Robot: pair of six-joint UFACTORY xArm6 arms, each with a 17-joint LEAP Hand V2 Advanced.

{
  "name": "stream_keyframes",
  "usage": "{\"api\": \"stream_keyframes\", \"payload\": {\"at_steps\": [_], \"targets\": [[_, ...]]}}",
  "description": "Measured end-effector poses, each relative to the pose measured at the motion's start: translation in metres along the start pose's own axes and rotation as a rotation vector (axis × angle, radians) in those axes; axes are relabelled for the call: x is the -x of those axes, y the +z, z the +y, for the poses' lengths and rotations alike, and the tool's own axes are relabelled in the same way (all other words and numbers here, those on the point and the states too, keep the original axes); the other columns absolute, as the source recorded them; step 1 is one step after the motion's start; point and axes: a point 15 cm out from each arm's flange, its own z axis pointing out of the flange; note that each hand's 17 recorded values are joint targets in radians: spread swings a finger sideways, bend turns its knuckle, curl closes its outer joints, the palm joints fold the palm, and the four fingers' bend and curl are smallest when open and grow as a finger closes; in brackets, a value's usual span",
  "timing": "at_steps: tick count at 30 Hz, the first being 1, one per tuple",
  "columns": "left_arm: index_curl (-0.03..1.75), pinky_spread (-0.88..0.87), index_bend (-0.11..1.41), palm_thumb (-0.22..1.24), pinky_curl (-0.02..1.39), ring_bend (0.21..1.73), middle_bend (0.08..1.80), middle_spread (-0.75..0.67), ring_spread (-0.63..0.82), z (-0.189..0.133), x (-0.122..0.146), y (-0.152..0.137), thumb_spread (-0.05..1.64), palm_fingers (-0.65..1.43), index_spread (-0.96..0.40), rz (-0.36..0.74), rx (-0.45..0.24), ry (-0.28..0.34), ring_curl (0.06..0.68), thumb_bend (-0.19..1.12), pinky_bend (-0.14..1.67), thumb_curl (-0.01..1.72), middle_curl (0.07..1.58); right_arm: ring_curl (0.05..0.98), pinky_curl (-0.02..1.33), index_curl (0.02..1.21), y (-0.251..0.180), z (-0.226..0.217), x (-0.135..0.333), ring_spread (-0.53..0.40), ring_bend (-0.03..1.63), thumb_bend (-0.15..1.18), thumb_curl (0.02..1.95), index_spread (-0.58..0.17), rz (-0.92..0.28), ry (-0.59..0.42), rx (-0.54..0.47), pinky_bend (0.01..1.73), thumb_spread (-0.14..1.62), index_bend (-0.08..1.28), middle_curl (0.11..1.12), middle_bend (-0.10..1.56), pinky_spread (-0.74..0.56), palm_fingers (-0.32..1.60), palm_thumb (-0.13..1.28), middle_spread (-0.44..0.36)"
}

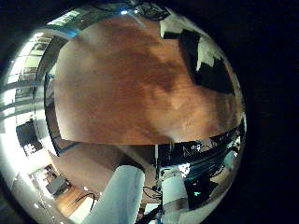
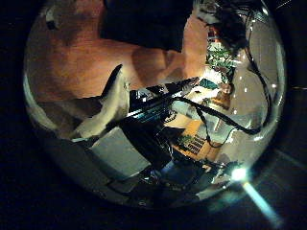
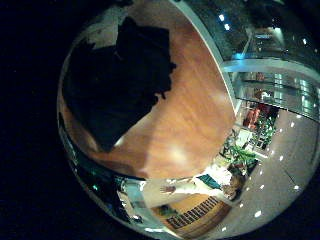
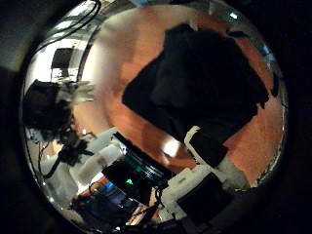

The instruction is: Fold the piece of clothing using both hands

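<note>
**Dark garment on the wooden table, both hands above it**

The piece of clothing (image 3: pixel 120 85) is a dark, near-black garment lying crumpled and partly spread on a wooden table (image 3: pixel 190 120). Its outline is irregular, with folds and a lobe sticking out toward the table's bare part. In the right thumb side palm view the garment (image 4: pixel 205 83) fills much of the tabletop under the palm, so it lies fairly close beneath the right hand (image 4: pixel 210 146), whose white and black finger parts reach in from the edge and hang above the cloth without gripping it; the fingers look loosely extended.

From the left little finger side palm view the garment (image 1: pixel 207 56) shows only at the far side of the table (image 1: pixel 131 84), with a broad stretch of bare wood between it and that palm. Parts of the left hand (image 2: pixel 110 101) show in the left thumb side palm view as a pale finger stretched out over the wood, holding nothing.

Nothing else lies on the tabletop near the garment. Beyond the table edge are room furnishings and ceiling lights.
</note>
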Motion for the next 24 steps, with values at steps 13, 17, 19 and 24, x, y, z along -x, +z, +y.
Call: {"api": "stream_keyframes", "payload": {"at_steps": [13, 17, 19, 24], "targets": [[0.57, 0.03, 0.23, 0.47, 0.41, 0.76, 0.39, -0.10, -0.09, 0.008, -0.052, -0.038, 1.20, 0.34, -0.11, -0.039, 0.009, -0.028, 0.322, -0.02, 0.38, 0.41, 0.66, 0.340, 0.60, 0.35, -0.090, 0.115, -0.092, -0.024, 0.77, -0.01, 0.54, -0.383, -0.075, 0.174, -0.103, 0.73, 1.22, 0.18, 0.40, 0.31, 0.24, 0.05, 0.85, -0.090], [0.58, 0.03, 0.25, 0.46, 0.43, 0.75, 0.32, -0.07, -0.06, 0.017, -0.063, -0.051, 1.20, 0.31, -0.11, -0.056, 0.017, -0.052, 0.318, -0.02, 0.40, 0.41, 0.64, 0.322, 0.55, 0.35, -0.097, 0.167, -0.104, -0.001, 0.74, -0.02, 0.52, -0.372, -0.098, 0.195, -0.022, 0.65, 1.27, 0.18, 0.39, 0.31, 0.28, 0.05, 0.80, -0.059], [0.58, 0.04, 0.24, 0.46, 0.43, 0.74, 0.30, -0.05, -0.04, 0.021, -0.062, -0.055, 1.20, 0.30, -0.11, -0.059, 0.015, -0.060, 0.316, -0.02, 0.41, 0.41, 0.63, 0.315, 0.52, 0.34, -0.094, 0.179, -0.104, 0.007, 0.73, -0.01, 0.51, -0.369, -0.105, 0.196, -0.001, 0.63, 1.30, 0.17, 0.39, 0.31, 0.29, 0.07, 0.79, -0.047], [0.58, 0.05, 0.23, 0.46, 0.43, 0.73, 0.26, -0.03, -0.02, 0.033, -0.055, -0.058, 1.20, 0.30, -0.10, -0.085, 0.023, -0.069, 0.308, -0.02, 0.41, 0.41, 0.61, 0.293, 0.48, 0.33, -0.066, 0.224, -0.109, 0.025, 0.69, -0.01, 0.48, -0.366, -0.130, 0.237, 0.059, 0.59, 1.33, 0.17, 0.39, 0.33, 0.31, 0.11, 0.76, -0.032]]}}
